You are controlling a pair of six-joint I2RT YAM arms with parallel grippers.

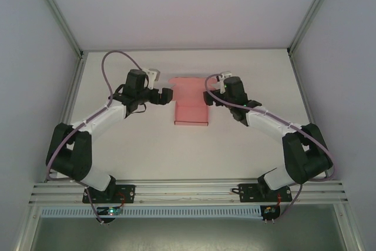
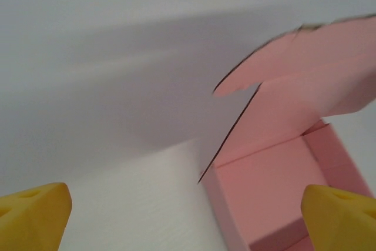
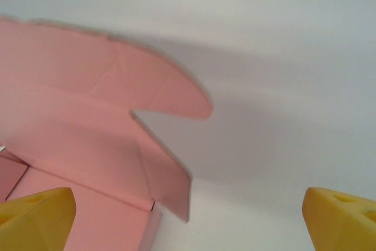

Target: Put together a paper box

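The pink paper box [image 1: 191, 111] lies mid-table as a shallow open tray, with its lid [image 1: 189, 85] raised on the far side. In the left wrist view the tray [image 2: 273, 183] sits low on the right, and the lid with its rounded ear flap [image 2: 305, 74] stands above it. From the right wrist the lid [image 3: 70, 104] and a side flap [image 3: 170, 177] are at the left. My left gripper [image 1: 166, 95] is open just left of the box, its yellow fingertips [image 2: 32, 216] wide apart. My right gripper [image 1: 211, 93] is open at the box's right edge, holding nothing.
The white table [image 1: 147, 145] is walled by grey panels on the left, right and back. An aluminium rail [image 1: 188, 191] runs along the near edge where both arm bases are bolted. A purple cable [image 1: 114, 57] loops over each arm.
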